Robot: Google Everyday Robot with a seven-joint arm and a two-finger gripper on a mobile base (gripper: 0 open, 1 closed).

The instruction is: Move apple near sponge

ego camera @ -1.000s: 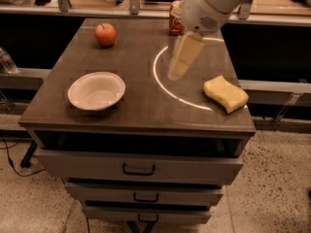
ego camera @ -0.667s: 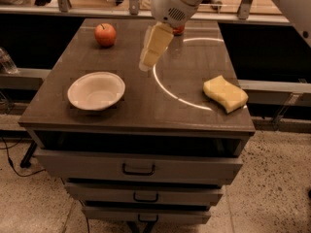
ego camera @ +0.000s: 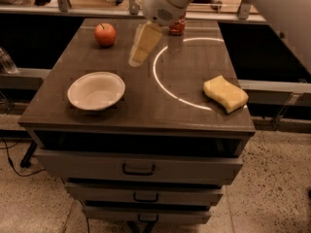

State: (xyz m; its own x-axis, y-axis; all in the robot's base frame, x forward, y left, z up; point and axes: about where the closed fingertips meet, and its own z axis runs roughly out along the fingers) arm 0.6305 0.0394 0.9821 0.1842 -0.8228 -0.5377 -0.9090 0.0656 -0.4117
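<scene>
Claw (ego camera: 138, 58) hangs upper centre over the counter (ego camera: 146, 113), near apple (ego camera: 105, 34) at upper left; grip state can't tell. Sponge (ego camera: 225, 93) centre right, well apart. Red can (ego camera: 177, 27) label unreadable.

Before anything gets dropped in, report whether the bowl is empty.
Empty: the bowl sits upright, its white inside bare. The gripper hangs over the table near the apple, clear of the bowl.
</scene>
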